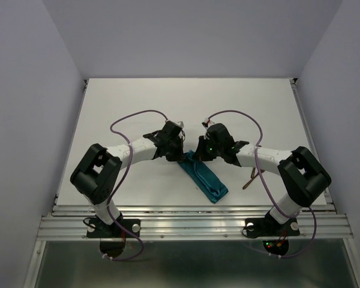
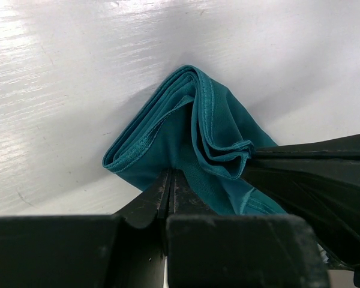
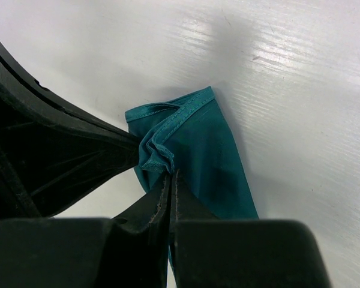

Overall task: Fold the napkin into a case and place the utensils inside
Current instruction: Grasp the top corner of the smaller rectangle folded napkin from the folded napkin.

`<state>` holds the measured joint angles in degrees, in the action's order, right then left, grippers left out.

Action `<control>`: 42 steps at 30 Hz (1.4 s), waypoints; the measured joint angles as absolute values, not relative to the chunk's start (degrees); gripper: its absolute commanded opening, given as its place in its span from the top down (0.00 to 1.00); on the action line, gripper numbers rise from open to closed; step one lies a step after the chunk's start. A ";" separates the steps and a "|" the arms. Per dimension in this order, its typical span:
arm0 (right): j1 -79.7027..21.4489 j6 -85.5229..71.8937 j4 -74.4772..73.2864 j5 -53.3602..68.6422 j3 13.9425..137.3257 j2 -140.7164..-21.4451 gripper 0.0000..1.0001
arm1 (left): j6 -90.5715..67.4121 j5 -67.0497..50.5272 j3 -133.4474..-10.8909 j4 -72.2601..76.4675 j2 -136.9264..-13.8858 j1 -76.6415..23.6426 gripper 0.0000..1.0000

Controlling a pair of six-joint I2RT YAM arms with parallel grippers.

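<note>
Top external view showed the napkin (image 1: pixel 205 179), folded to a narrow strip, lying slantwise on the table (image 1: pixel 138 96), about midway between its left and right edges and closer to the near edge than the far one. The strip's long axis ran from far-left to near-right, with its free end pointing toward the near right corner. Both arms met at the opposite, far end. The left gripper (image 1: pixel 181 153) came in from the left and the right gripper (image 1: pixel 199 153) from the right, almost touching each other. In each wrist view the jaws were pressed together on bunched layers of cloth at that end, so each gripper was pinching the napkin. All the rest of the strip trailed away from both grippers toward the robot's right side. Judging by this, any lift or fold would have to carry the far end along that slanted axis rather than straight toward the near edge. The utensils (image 1: pixel 251 180) lay toward the right edge, near the strip's free end but apart from it and partly hidden by the right forearm, so the right arm was the nearer one to them.
</note>
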<state>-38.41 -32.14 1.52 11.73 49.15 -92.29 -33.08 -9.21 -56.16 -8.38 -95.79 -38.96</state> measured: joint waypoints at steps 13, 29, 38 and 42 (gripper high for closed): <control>-40.23 -29.91 -1.52 16.49 52.90 -98.00 0.99 | -35.40 -15.62 -53.91 -4.56 -94.87 -35.00 1.00; -40.58 -32.49 -4.38 13.13 61.32 -106.61 0.99 | -35.35 -16.67 -52.86 -3.11 -94.21 -35.03 1.00; -40.58 -34.09 -1.67 12.43 59.75 -105.27 0.81 | -34.72 -17.17 -52.03 -2.44 -94.21 -35.03 1.00; -40.58 -33.85 -0.08 12.84 58.28 -103.79 0.70 | -34.17 -17.19 -51.99 -2.42 -94.21 -35.03 1.00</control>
